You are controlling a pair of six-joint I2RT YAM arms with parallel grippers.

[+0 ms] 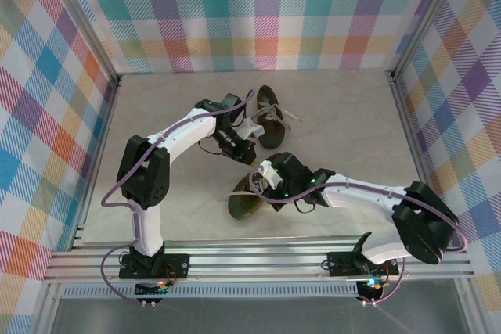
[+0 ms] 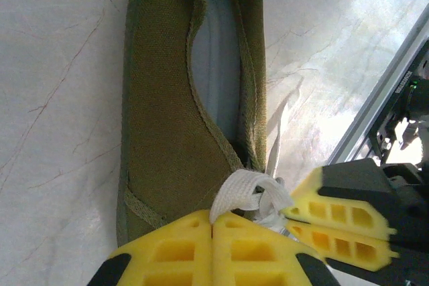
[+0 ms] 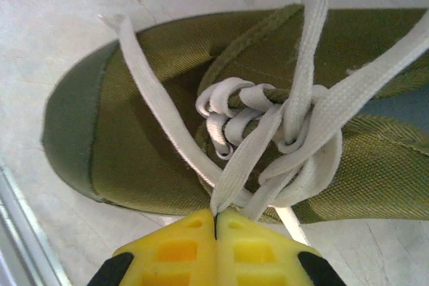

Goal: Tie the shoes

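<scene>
Our left gripper (image 2: 213, 218) is squeezed tight on a bunch of white lace (image 2: 244, 192). The green shoe (image 2: 167, 118) lies right in front of it and stretches away, with the heel end farthest off. We think the lace is soft, flat and floppy, so it could slip out of a weak pinch. The best place to hold it is close to the crossing, where it bunches up. The shoe is cloth and looks light, so it will likely slide on the smooth table (image 2: 53, 98) if we tug hard. Just to the right, our right gripper (image 3: 216, 213) is clenched too, pinching lace strands that come down from the crossing. From this gripper the shoe lies sideways just ahead, with its toe off to the left. The other shoe (image 1: 270, 119) rests farther off, beyond both grippers.
</scene>
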